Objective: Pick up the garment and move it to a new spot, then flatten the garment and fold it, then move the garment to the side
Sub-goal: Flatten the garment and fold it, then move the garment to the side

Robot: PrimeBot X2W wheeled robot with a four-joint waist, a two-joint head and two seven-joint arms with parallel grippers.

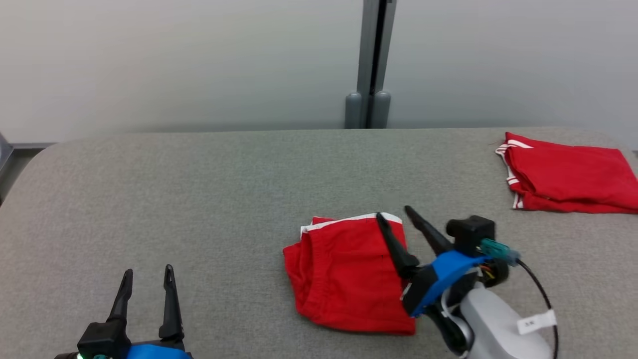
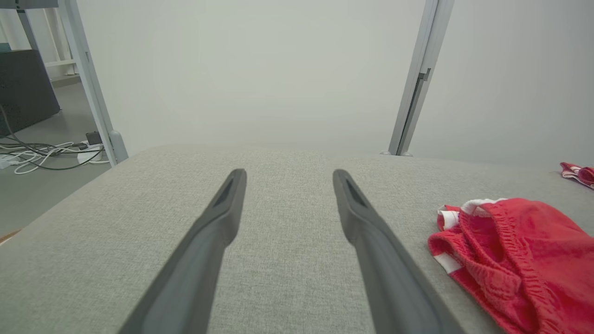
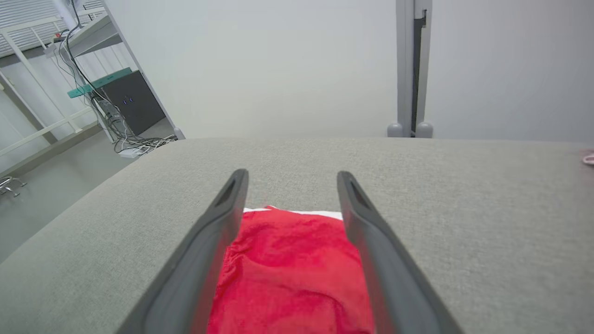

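Note:
The garment (image 1: pixel 344 274) is a pair of red shorts with white trim, lying folded in the middle of the grey table (image 1: pixel 199 199). My right gripper (image 1: pixel 394 213) hovers over its right edge, open, fingers pointing toward the far side, nothing held. In the right wrist view the garment (image 3: pixel 290 273) lies below and between the open fingers (image 3: pixel 218 227). My left gripper (image 1: pixel 148 271) stands open at the lower left, well away from the cloth. The left wrist view has the garment (image 2: pixel 519 250) at the right, beside that gripper (image 2: pixel 287 174).
A second folded red garment (image 1: pixel 568 174) with white stripes lies at the table's far right. A grey post (image 1: pixel 371 65) stands behind the far edge against a pale wall. Cables and a dark cabinet (image 3: pixel 125 102) are on the floor to the left.

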